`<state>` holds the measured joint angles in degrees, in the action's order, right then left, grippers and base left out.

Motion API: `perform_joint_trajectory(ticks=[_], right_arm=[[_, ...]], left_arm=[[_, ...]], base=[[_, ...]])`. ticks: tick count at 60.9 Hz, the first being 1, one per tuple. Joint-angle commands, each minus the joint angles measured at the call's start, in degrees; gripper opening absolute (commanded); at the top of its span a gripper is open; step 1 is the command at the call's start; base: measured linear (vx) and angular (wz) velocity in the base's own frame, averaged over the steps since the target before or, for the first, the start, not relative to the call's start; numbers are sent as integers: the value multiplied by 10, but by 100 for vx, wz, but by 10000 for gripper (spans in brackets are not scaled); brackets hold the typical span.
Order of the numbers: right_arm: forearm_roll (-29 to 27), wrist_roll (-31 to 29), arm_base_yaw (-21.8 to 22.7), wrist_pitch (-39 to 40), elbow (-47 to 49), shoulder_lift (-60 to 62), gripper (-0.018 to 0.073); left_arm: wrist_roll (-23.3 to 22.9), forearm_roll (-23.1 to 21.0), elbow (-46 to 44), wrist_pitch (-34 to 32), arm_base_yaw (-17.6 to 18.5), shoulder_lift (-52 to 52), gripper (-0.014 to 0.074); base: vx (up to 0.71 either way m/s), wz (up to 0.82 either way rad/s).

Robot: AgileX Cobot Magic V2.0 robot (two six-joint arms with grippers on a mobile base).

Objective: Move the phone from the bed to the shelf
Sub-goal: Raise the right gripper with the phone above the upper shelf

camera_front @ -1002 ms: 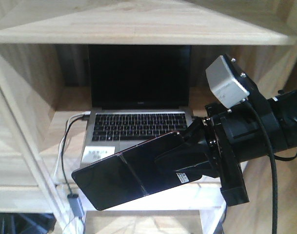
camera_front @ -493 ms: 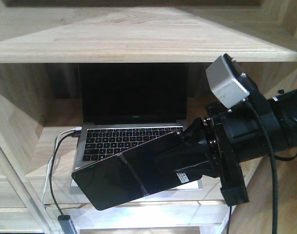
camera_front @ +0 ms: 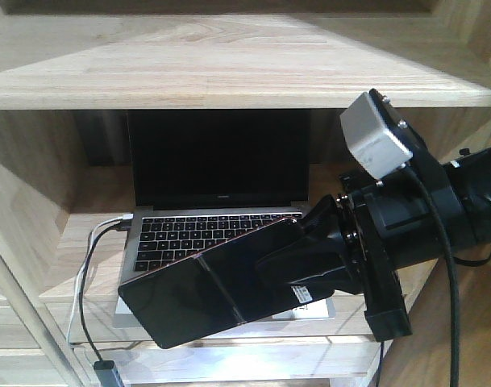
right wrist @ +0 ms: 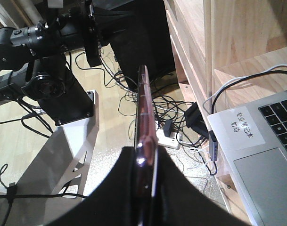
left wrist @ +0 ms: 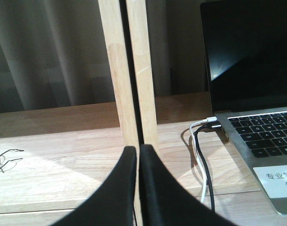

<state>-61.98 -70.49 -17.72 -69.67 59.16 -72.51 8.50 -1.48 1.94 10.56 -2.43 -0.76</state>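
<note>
Phone [camera_front: 205,294]: glossy black, clamped at one end between the closed fingers of the right gripper [camera_front: 289,246], with its free length jutting out ahead of the fingertips, tilted and resting on no surface. Beyond that gripper is the light-wood shelf [camera_front: 229,64], with an open silver laptop [camera_front: 221,230] and its cables [camera_front: 88,266] on the board. Left gripper [left wrist: 137,151]: fingers pressed together on nothing, facing a shelf upright [left wrist: 129,70].

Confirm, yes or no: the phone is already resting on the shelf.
No, the phone is clamped in the right gripper, held tilted in front of the laptop, not lying on the shelf.
</note>
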Motion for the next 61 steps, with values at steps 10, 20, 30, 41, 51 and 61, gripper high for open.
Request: perform_joint_trajectory(ticks=[10,20,30,41,51,61], right_arm=[[-53,0,0,-40,16,16,-2],[-53,0,0,-39,16,16,-2],[-65,-1,0,-37,16,16,-2],[-66,11,0,-32,16,16,-2],[-65,11,0,-29,18,16,-2],[-77,11,0,-21,18,19,-2]], left_arm=[[-3,-5,-12,-41,2,-8,1],[-3,-5,-12,-41,2,-8,1],[-3,-5,-12,-41,2,-8,1],[-3,-5,-12,-41,2,-8,1],[-3,-5,-12,-41,2,-8,1],[-3,-5,-12,-41,2,-8,1]], base=[[0,0],[0,0],[0,0],[0,0],[0,0],[0,0]])
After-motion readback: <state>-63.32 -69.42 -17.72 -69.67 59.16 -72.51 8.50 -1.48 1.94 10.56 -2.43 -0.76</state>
